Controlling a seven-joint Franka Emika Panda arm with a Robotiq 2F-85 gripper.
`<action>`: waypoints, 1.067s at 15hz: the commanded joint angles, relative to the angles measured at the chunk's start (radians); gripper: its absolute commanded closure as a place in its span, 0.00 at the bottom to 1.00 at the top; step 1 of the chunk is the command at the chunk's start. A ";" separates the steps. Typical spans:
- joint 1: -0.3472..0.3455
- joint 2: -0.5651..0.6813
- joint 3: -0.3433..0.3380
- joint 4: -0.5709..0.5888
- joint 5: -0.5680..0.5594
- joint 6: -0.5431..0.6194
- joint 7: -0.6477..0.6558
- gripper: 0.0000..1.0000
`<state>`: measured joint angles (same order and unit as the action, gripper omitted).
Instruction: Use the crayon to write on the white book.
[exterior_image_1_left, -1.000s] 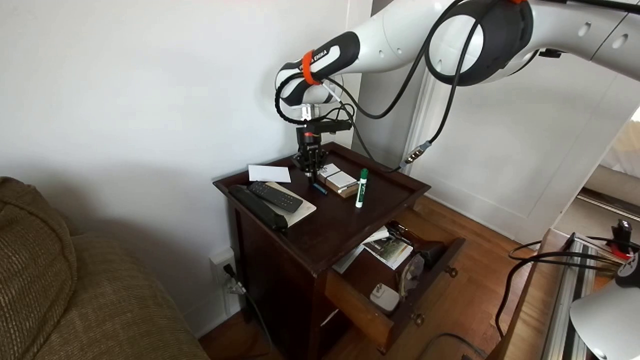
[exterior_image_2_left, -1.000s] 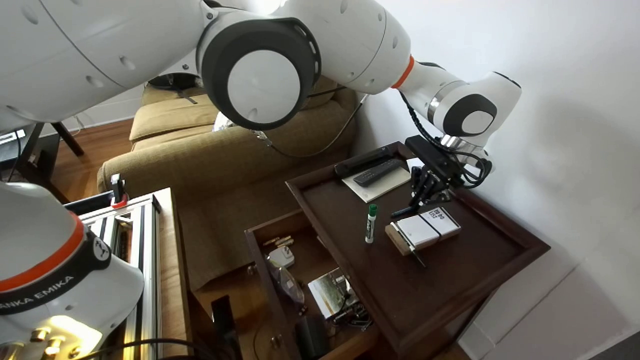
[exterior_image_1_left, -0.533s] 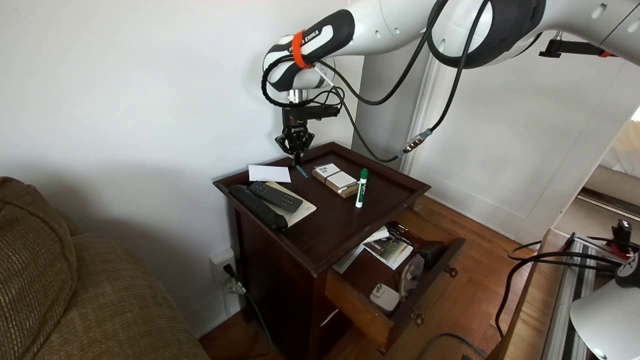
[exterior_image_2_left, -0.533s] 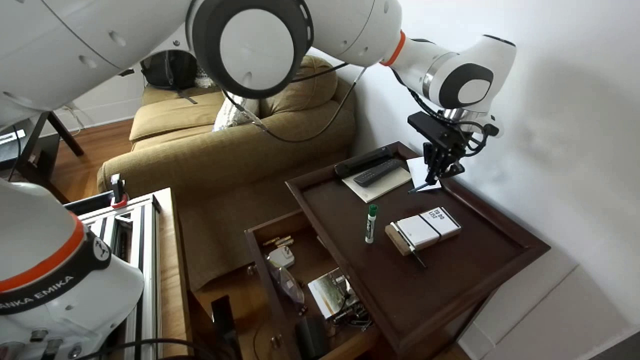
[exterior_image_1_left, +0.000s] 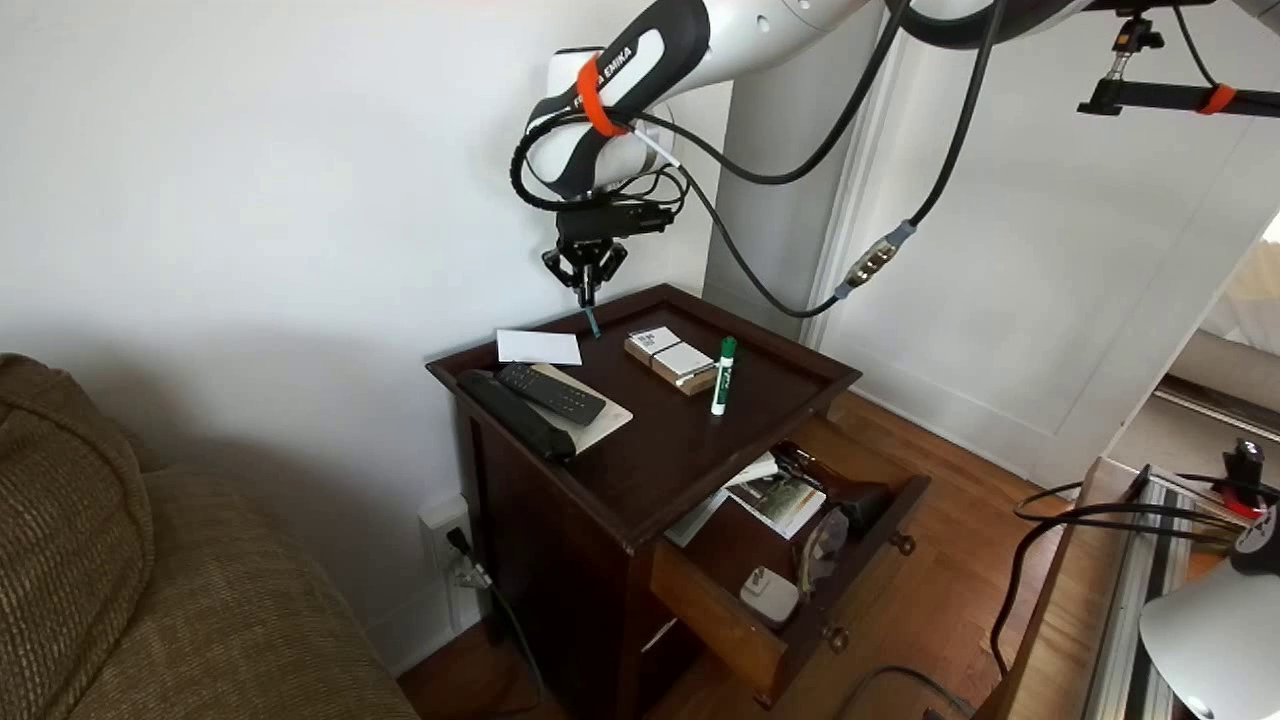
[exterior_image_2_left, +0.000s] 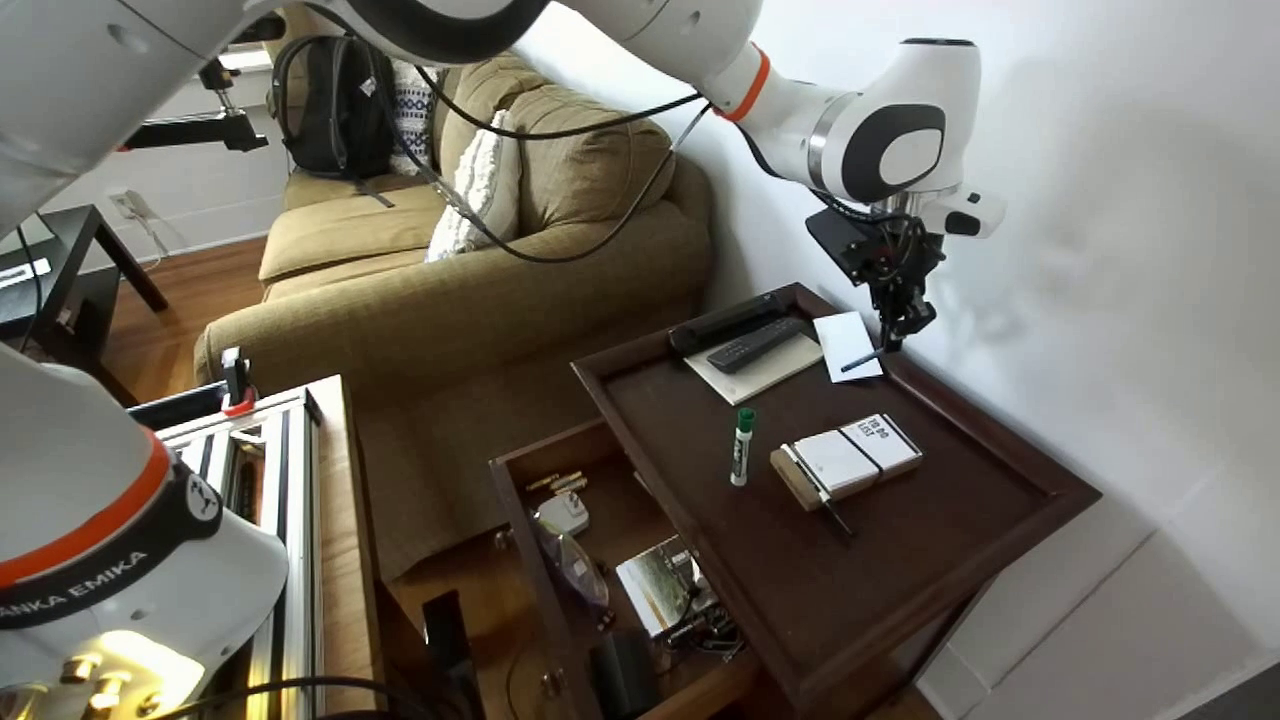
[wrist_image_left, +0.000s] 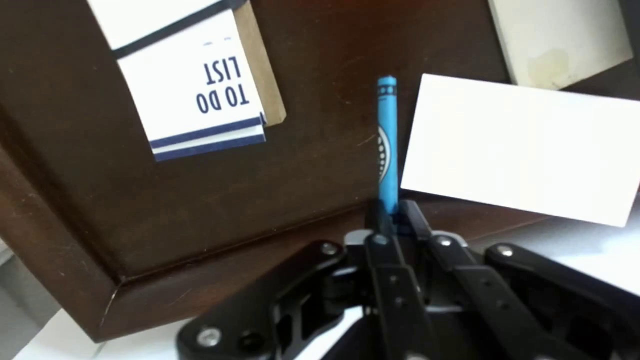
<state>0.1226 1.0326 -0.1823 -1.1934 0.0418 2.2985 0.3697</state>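
Gripper (wrist_image_left: 395, 216): pinching a blue crayon (wrist_image_left: 388, 142)
Crayon: free end toward 12 o'clock, wrist view
White card (wrist_image_left: 520, 150): at the crayon's 3 o'clock
To-do-list pad (wrist_image_left: 182, 80): at the crayon's 10 o'clock

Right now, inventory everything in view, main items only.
nightstand: one, dark brown, beside wall
crayon: one, blue, in hand
card: one, white, nightstand top
to-do pad: one, white, over brown block
marker: one, green and white, upright, nightstand top
book: one, cream, nightstand top
remote: one, black, on book
long object: one, black, beside remote
drawer: one, brown, nightstand front, open
sofa: one, tan, beside nightstand
backpack: one, black, on sofa
arm: one, mostly white, above nightstand
hand: one, black, shut on crayon
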 joint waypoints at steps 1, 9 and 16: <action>0.076 -0.119 -0.055 -0.236 -0.061 0.147 0.166 0.98; 0.279 -0.271 -0.283 -0.545 -0.271 0.250 0.539 0.98; 0.346 -0.359 -0.321 -0.687 -0.447 0.230 0.831 0.98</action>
<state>0.4431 0.7354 -0.4960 -1.7824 -0.3370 2.5284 1.0760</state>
